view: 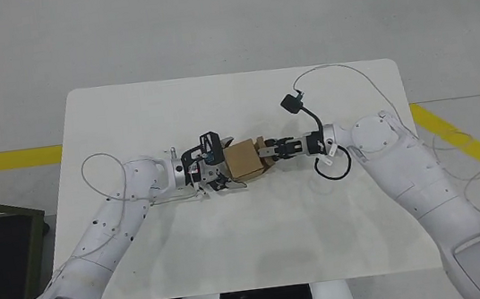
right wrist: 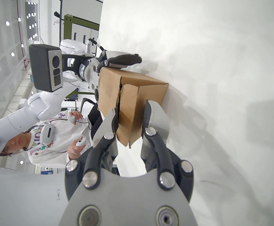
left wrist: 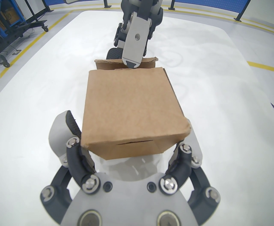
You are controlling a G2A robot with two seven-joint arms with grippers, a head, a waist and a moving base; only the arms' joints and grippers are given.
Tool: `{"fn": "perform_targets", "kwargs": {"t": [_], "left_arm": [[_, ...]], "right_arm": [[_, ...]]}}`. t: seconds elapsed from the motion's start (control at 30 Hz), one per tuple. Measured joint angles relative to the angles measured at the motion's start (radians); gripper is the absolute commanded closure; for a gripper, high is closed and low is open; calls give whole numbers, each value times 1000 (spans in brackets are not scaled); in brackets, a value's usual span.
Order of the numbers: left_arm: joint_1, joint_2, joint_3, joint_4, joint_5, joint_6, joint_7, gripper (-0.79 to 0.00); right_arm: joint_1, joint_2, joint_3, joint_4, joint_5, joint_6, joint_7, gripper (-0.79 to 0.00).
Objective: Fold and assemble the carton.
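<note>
As left jaws stand open around the carton [view: 242, 158] at 9 o'clock, right jaws pinch its 3 o'clock flap [right wrist: 128, 116].

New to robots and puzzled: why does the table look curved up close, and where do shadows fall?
Left wrist view: a wide lens bows the edges of the table. Right wrist view: a soft shadow lies on the table beside the carton. Top view: even light, table edges straight.
</note>
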Motion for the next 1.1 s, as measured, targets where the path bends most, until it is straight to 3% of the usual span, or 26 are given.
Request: {"fn": "perform_targets", "kwargs": {"t": [0.37,1.1], "left_arm": [[5,1,-2,-3,-4,-5,-10,-785],[3,1,-1,2,-7,-16,-24,-785]], "right_arm": [[-39,2,36,12,133,-26,16,-277],[-16,-20,14,120,185,-55,40,-175]]}}
